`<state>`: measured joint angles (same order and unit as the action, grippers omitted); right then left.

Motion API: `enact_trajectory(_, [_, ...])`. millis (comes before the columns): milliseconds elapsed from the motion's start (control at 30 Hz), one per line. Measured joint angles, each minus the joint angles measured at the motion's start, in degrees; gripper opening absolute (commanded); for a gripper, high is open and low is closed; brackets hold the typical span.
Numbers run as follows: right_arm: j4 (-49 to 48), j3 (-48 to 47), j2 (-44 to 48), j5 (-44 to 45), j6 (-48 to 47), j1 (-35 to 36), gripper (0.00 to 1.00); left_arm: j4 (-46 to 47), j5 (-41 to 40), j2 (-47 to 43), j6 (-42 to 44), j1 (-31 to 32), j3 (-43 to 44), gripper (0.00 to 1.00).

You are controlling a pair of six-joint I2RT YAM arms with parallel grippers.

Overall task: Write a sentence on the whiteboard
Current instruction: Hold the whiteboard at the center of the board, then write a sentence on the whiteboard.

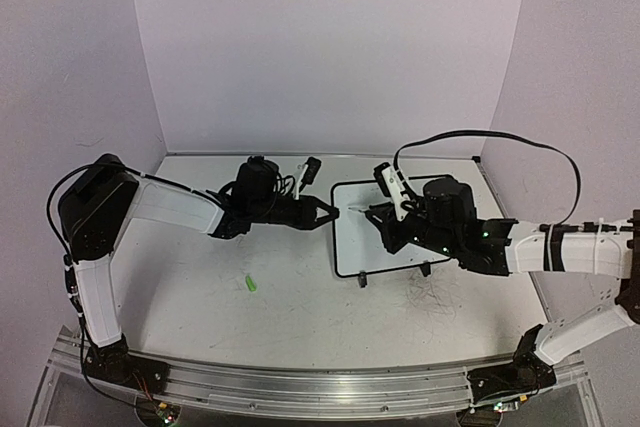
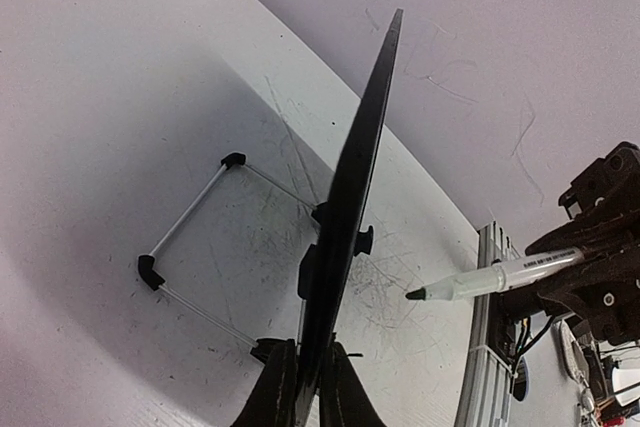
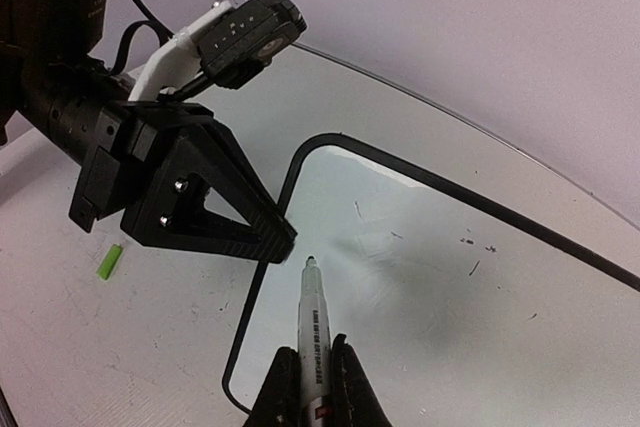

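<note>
left gripper (image 1: pixel 332 212) gripping whiteboard (image 1: pixel 355 242) by its left edge, jaws nearly closed | board standing tilted, right of table centre | right gripper (image 3: pixel 312 367) pinching marker (image 3: pixel 311 307), tip facing board, not touching | barrel print showing, unreadable

Folded at the elbows, reaching inward over the desk's middle, clamped at both tips.
Rises from the near left corner as a black-and-white jointed left arm (image 1: pixel 170 205), bends high by the left edge, runs level toward the centre; ends in a black two-finger left gripper (image 1: pixel 331 212), pinched on the left rim of a small black-framed white board (image 1: pixel 375 247). Climbs from the near right corner as a matching right arm (image 1: pixel 570 247), elbows out at the right edge, doubles back; grips a white-barrelled dark-tipped marker (image 3: pixel 313 322) in the black right gripper (image 1: pixel 381 215).
</note>
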<state>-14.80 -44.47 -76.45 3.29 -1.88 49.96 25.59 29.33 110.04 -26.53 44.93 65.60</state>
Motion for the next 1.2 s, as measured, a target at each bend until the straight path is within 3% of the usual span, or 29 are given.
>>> enact_trajectory(200, [-3.0, 0.0, -0.3, 1.6, -0.4, 0.3, 0.00, 0.5, 0.8, 0.0, 1.3, 0.0, 0.0, 0.00])
enact_trajectory(1200, [-8.0, -0.6, -5.3, 5.7, -1.4, 1.5, 0.00, 3.0, 2.1, 0.7, 3.8, -0.6, -1.2, 0.00])
